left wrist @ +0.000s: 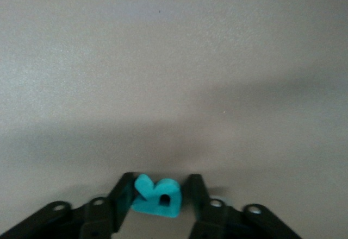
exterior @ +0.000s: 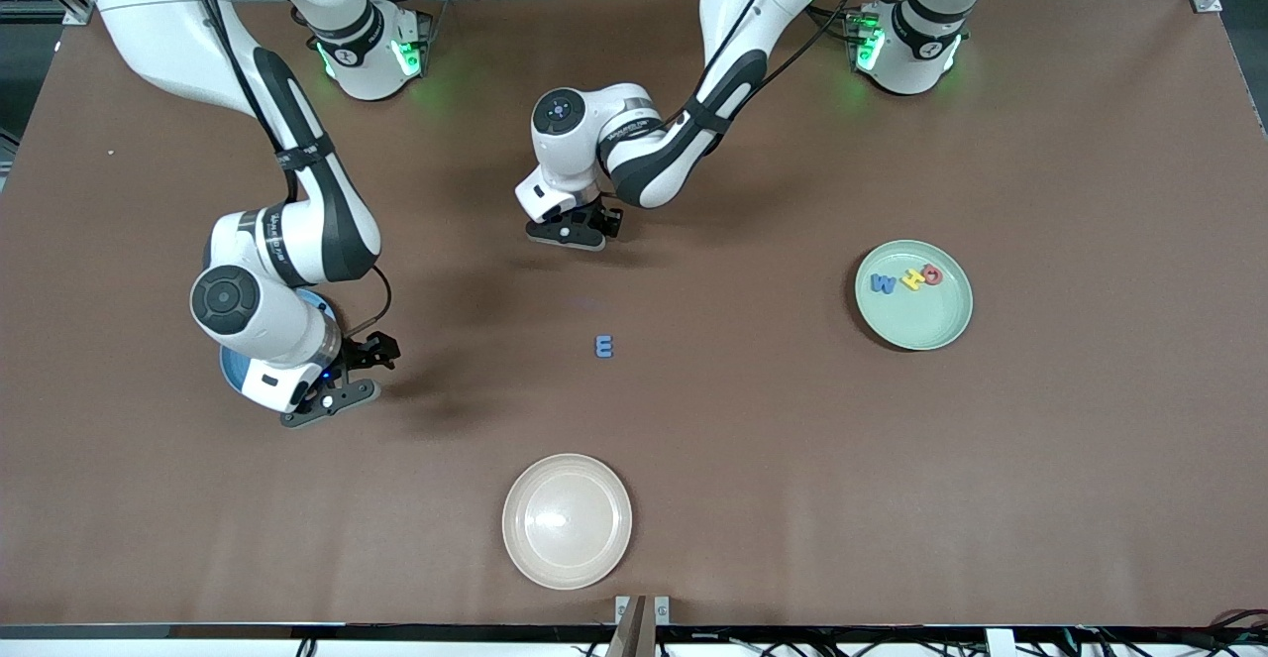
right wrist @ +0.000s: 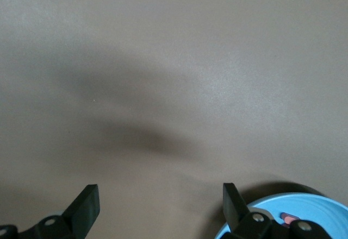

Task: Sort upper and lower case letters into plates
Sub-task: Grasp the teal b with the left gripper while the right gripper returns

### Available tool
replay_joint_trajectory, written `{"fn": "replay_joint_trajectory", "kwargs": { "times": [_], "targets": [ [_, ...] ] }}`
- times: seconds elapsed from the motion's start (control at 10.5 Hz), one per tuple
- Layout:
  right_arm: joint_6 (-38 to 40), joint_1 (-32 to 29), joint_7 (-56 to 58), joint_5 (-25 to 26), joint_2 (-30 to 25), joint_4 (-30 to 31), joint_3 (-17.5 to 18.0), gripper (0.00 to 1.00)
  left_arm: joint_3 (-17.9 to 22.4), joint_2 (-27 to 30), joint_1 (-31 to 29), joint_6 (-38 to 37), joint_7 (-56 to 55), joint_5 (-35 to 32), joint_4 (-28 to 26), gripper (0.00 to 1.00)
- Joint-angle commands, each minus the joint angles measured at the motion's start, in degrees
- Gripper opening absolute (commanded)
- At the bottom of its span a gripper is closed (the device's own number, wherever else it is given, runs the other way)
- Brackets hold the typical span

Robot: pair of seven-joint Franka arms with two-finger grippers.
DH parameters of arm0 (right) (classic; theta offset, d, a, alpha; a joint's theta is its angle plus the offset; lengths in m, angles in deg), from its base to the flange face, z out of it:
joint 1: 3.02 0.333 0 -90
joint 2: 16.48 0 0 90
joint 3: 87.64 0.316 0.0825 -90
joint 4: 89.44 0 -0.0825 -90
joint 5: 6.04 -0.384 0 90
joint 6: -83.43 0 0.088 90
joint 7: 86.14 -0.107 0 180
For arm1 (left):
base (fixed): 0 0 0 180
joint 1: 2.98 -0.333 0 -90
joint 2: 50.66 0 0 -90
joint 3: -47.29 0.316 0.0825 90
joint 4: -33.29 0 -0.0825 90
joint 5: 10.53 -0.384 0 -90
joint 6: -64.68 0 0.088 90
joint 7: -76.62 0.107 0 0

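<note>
Left gripper point(left wrist: 159, 198) is closing on a chunky teal foam-like toy letter point(left wrist: 157, 197) across its sides at table level; it probably handles light, slightly squashy. Right gripper point(right wrist: 161, 206) hangs open beside the sky-blue plastic plate point(right wrist: 315, 206).

The mint green plate point(exterior: 913, 325) lies flat toward the left arm's end of the table. It holds 3 letters in a row: a blue W point(exterior: 883, 283), a yellow H point(exterior: 908, 279) and a red letter point(exterior: 931, 273). The sky blue plate point(exterior: 230, 368) lies toward the right arm's end, mostly hidden under the arm; a red piece point(right wrist: 290, 217) shows inside it. A blue E point(exterior: 604, 346) lies flat on the bare table between the 2 plates. A teal letter point(left wrist: 157, 197) sits between 2 closing black fingers.
</note>
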Motion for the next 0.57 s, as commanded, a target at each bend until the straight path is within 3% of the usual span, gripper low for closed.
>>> {"fn": "replay_joint_trajectory", "kwargs": {
  "times": [0.0,0.1,0.29,0.48],
  "targets": [
    [4.1,0.1,-0.8,-0.2,1.4,-4.0,0.0,1.0,0.3,-1.3,0.4,0.2,-1.4,-0.3,0.7,0.3],
    [5.4,0.1,-0.8,-0.2,1.7,-5.0,0.0,1.0,0.3,-1.4,0.4,0.2,-1.4,-0.1,0.7,0.24],
    [7.7,-0.2,-0.7,-0.1,1.6,-5.0,-0.1,1.0,0.3,-0.8,0.1,-0.2,-1.2,1.1,0.7,0.23],
    [8.1,0.2,-0.8,-0.1,1.6,-5.3,-0.1,1.0,-0.3,1.4,-4.1,-3.6,1.1,2.0,0.7,0.2]
  ]
}}
